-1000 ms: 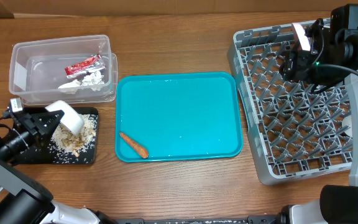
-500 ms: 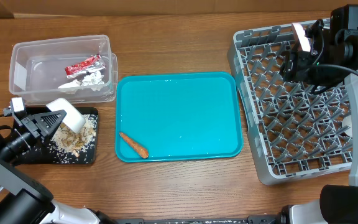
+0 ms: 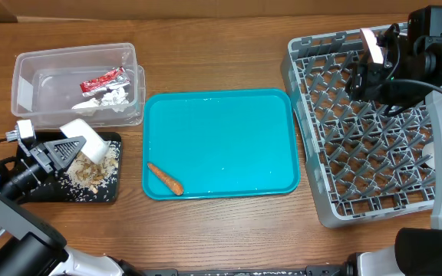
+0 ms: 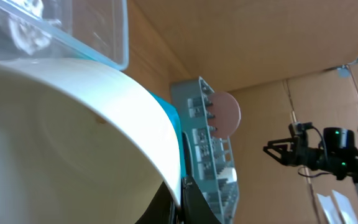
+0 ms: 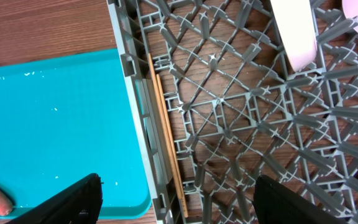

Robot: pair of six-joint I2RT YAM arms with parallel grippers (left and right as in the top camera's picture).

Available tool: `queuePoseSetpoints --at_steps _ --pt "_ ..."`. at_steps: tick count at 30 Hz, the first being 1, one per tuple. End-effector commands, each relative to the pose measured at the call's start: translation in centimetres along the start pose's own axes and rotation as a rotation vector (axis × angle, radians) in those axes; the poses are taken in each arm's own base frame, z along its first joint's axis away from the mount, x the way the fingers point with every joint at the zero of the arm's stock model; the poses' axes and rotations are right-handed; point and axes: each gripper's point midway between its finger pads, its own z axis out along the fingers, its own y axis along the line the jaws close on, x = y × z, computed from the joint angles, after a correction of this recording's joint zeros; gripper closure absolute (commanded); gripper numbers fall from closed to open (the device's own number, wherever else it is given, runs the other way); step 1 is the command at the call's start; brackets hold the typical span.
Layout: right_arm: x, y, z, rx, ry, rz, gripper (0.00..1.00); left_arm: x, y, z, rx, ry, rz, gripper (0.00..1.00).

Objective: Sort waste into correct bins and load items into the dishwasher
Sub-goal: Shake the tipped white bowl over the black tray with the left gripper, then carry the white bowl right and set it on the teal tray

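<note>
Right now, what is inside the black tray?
Beige crumbly food scraps lie in the black tray. The small white bowl, tilted in the left gripper, covers the tray's upper part, so what lies beneath it cannot be seen.

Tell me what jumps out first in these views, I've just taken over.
The big teal tray sits mid-table, bare except for one small orange carrot near its front-left corner. At the left, the left hand holds a small white bowl tipped over the black tray, where beige food scraps lie. On the right, the open right hand hangs over the grey dish rack.
</note>
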Motion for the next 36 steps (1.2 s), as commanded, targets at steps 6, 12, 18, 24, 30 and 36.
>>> queuePoseSetpoints --at_steps 6,12,18,24,30,36 --pt "-0.3 0.0 -0.4 0.007 -0.018 -0.006 0.20 1.3 -4.2 4.1 0.087 0.154 0.110 0.96" --pt "-0.3 0.0 -0.4 0.007 -0.017 -0.006 0.20 4.0 -8.5 10.3 0.159 0.382 0.245 0.96" --pt "-0.3 0.0 -0.4 0.007 -0.017 -0.006 0.20 7.1 -5.8 17.7 -0.172 0.627 0.248 0.96" --pt "-0.3 0.0 -0.4 0.003 -0.017 -0.005 0.20 10.2 -3.5 23.9 -0.531 0.646 0.443 0.96" --pt "-0.3 0.0 -0.4 0.003 -0.017 -0.001 0.20 14.4 -5.0 28.8 -0.642 0.607 0.689 0.96" --pt "-0.2 0.0 -0.4 0.003 -0.013 -0.001 0.20 16.8 -4.3 31.1 -0.758 0.563 0.834 0.96"
